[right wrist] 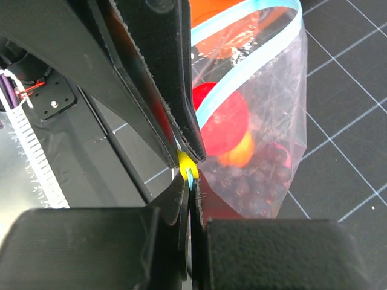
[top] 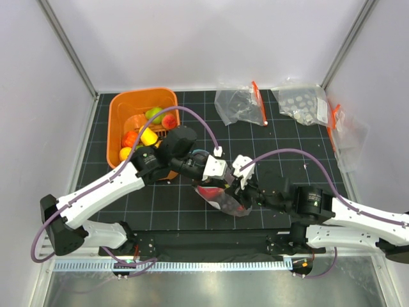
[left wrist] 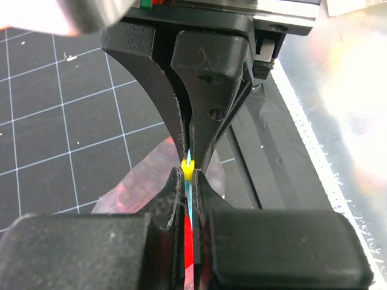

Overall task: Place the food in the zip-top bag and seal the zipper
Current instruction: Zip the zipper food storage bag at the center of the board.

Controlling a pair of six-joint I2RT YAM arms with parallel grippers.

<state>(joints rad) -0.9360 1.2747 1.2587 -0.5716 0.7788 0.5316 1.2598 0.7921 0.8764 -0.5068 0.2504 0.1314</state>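
**Top external view: two pincers clamped on one zipper**

At far left stood an orange plastic basket (top: pixel 115 131) holding glossy toy food (top: pixel 151 126) in yellow, green, red and orange. The left arm's forearm crossed the basket's near right corner and hid it. Right of that, above the black gridded mat (top: pixel 307 153), hung the clear crinkly zip-top bag (top: pixel 225 201), with red showing through its wall. Both wrists covered its mouth from above. The left gripper (top: pixel 229 184) and right gripper (top: pixel 241 188) met there, tip to tip. At back right, well apart, lay three clear bags with orange-red strips (top: pixel 239 105).

In the left wrist view, the left gripper (left wrist: pixel 189 179) was clenched on the thin light-blue zipper (left wrist: pixel 191 202), just short of a small yellow tab (left wrist: pixel 188 170). The other arm's black fingers (left wrist: pixel 211 78) blocked everything beyond. In the right wrist view, the right gripper (right wrist: pixel 188 181) pinched the same strip beside the tab. Past the opposing fingers, the zipper's two sides stood apart. Inside the bag sat a red round fruit (right wrist: pixel 224 118), a yellow-orange piece and dark purple grapes (right wrist: pixel 248 187).
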